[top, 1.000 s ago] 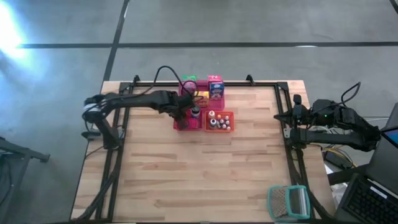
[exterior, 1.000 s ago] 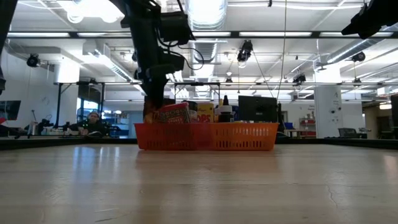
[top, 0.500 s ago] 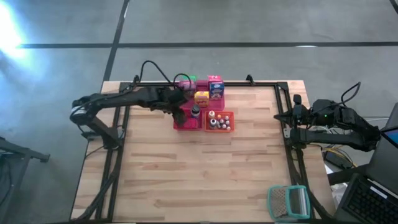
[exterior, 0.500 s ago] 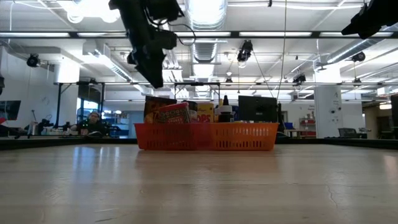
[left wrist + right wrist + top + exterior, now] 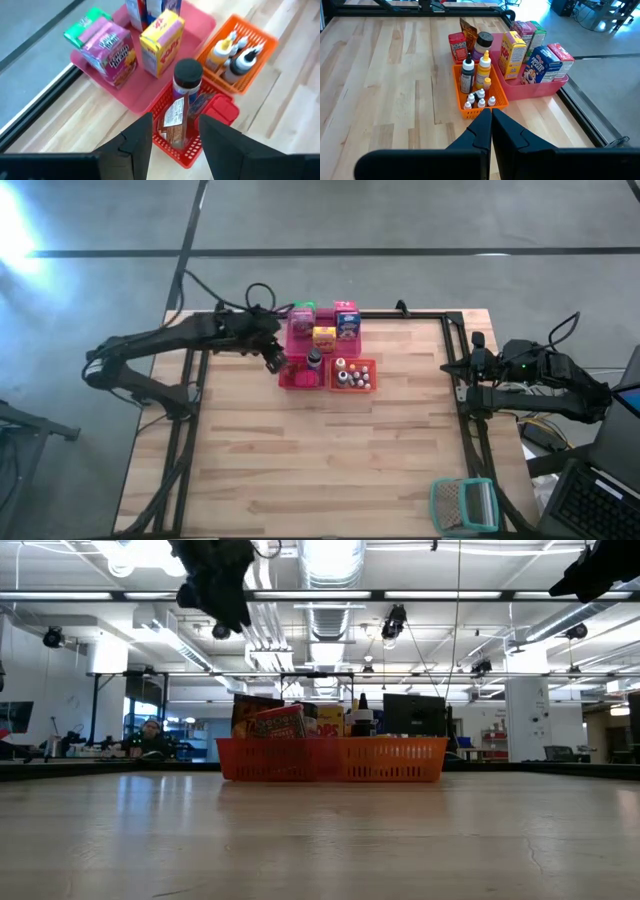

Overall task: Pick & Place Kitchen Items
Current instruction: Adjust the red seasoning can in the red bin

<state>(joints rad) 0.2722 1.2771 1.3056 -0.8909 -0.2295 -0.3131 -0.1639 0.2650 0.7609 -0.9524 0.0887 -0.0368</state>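
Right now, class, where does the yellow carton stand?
In the high view the yellow carton stands in the pink tray at the table's far edge, between the pink carton and the blue carton.

Wire-mesh thing cut off below

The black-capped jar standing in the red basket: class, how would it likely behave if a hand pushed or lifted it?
The black-capped jar is tall and narrow, so a push high up would probably tip it. The red basket is crowded, which may prop it. Its round, smooth-looking body might roll if laid down, and could slip.
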